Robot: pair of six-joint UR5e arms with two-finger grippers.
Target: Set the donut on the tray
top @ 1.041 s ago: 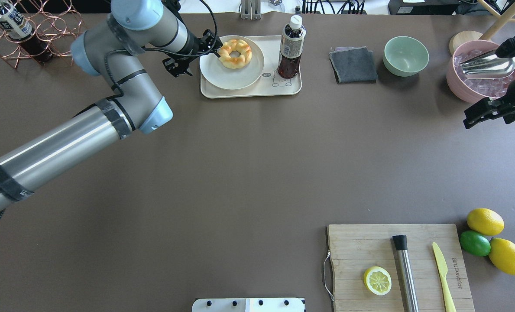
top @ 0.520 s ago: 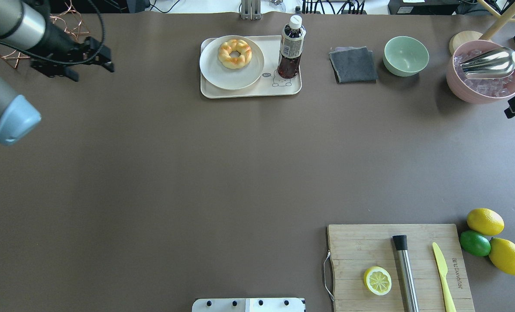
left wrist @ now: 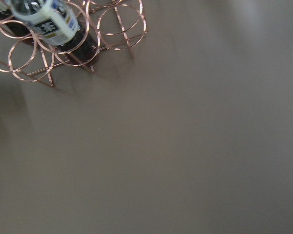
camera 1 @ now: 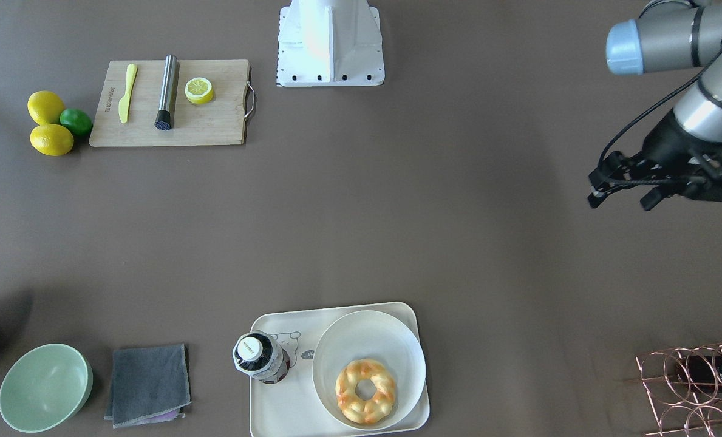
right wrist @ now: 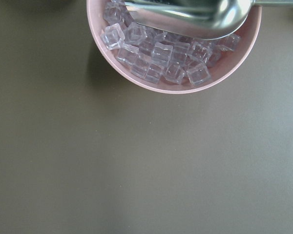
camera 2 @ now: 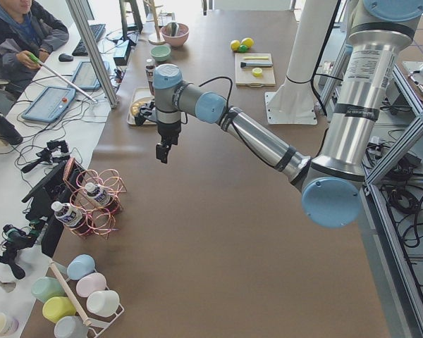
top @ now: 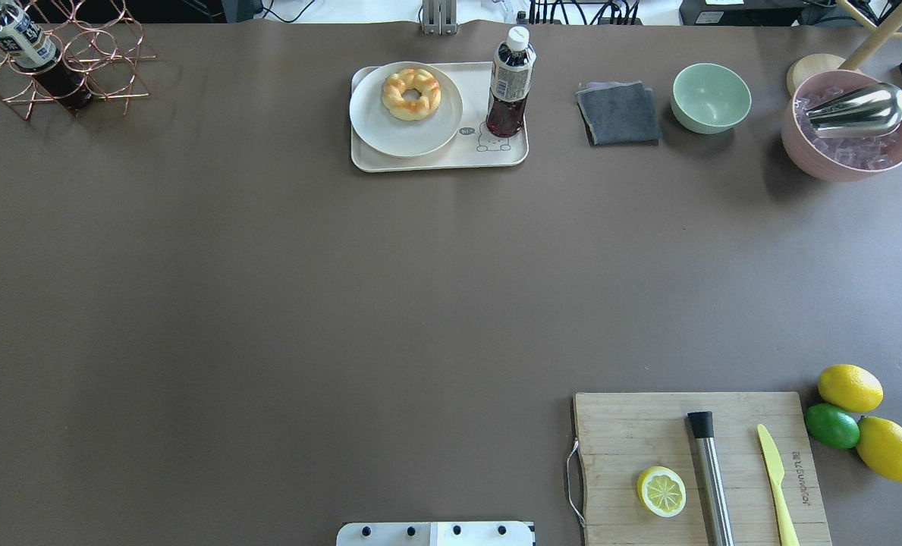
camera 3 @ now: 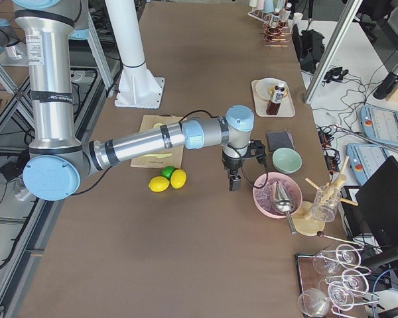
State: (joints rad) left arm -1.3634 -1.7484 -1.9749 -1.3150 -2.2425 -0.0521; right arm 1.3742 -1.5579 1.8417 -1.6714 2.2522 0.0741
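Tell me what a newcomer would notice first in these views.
The glossy donut on the round plate, which sits on the cream tray beside a dark bottle at the table's far edge. Next, the left gripper hanging, jaws open, over bare table away from the tray, and the pink bowl of ice with a metal scoop far right.

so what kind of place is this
Probably a robotics lab, staged like a café counter: an operator beside the table, the robot's pedestal, and props like the donut and ice bowl.
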